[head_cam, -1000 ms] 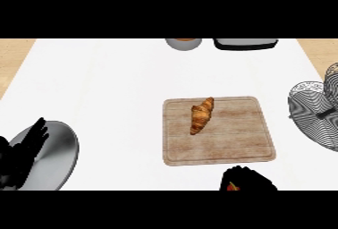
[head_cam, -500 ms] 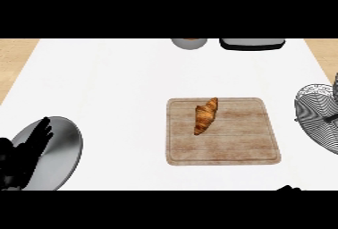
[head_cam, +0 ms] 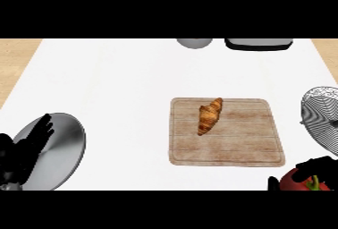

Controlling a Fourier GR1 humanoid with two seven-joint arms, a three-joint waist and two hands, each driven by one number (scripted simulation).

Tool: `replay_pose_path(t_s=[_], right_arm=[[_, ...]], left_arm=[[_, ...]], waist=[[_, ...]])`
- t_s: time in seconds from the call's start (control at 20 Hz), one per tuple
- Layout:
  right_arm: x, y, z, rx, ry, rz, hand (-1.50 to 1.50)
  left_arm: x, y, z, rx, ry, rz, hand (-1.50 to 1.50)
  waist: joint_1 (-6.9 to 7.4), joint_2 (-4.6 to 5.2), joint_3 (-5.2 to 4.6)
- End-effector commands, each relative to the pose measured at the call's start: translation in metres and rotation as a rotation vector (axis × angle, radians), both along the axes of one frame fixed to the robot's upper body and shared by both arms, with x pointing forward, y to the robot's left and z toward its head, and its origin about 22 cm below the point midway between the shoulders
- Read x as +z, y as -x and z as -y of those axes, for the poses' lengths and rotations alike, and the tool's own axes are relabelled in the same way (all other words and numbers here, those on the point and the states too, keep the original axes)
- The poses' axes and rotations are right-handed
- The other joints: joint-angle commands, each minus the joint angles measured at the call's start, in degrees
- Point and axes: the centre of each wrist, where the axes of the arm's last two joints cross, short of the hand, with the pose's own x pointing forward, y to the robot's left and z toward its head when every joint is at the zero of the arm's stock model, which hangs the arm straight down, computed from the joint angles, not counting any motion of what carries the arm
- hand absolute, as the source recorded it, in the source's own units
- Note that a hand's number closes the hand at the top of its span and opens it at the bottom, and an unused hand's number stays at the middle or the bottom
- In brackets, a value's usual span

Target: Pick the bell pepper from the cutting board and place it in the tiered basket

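A red bell pepper (head_cam: 298,181) with a green stem shows at the lower right edge, just off the cutting board's near right corner. My right hand (head_cam: 315,164) curls round it, only its dark fingers and thumb visible. The wooden cutting board (head_cam: 244,138) lies right of centre and carries a croissant (head_cam: 209,115). The wire tiered basket (head_cam: 322,117) stands at the right edge, partly cut off. My left hand (head_cam: 26,150) rests open at the lower left, fingers up, over a grey plate (head_cam: 63,150).
At the back edge sit a grey bowl (head_cam: 194,43) and a dark tray-like object (head_cam: 258,44). The white counter (head_cam: 119,85) spreads across the middle and left, with wood-coloured strips at both far sides.
The view has shifted, so the board sits further right. My right hand dropped out of sight half a second ago and now shows again at the lower right, with the red pepper visible in it.
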Motion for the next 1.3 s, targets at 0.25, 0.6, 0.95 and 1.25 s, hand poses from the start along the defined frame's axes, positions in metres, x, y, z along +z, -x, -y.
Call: replay_pose_path(t_s=[0.25, 0.6, 0.95, 1.25], right_arm=[[0.029, -0.058, 0.045, 0.068, -0.125, 0.093, 1.50], [0.044, -0.113, 0.094, 0.164, -0.402, 0.160, 1.50], [0.066, -0.169, 0.179, 0.182, -0.404, 0.164, 1.50], [0.079, -0.173, 0.194, 0.040, 0.227, 0.013, 1.50]], left_arm=[[0.014, -0.008, -0.017, -0.012, -0.005, -0.001, 0.00], [0.013, -0.008, -0.004, -0.014, 0.005, -0.004, 0.00], [0.017, -0.009, 0.011, -0.013, 0.001, -0.001, 0.00], [0.002, -0.008, 0.013, -0.028, 0.001, 0.015, 0.00]], waist=[[0.59, 0.13, 0.07], [0.74, -0.01, 0.14], [0.45, -0.16, 0.05], [1.87, 0.58, 0.00]])
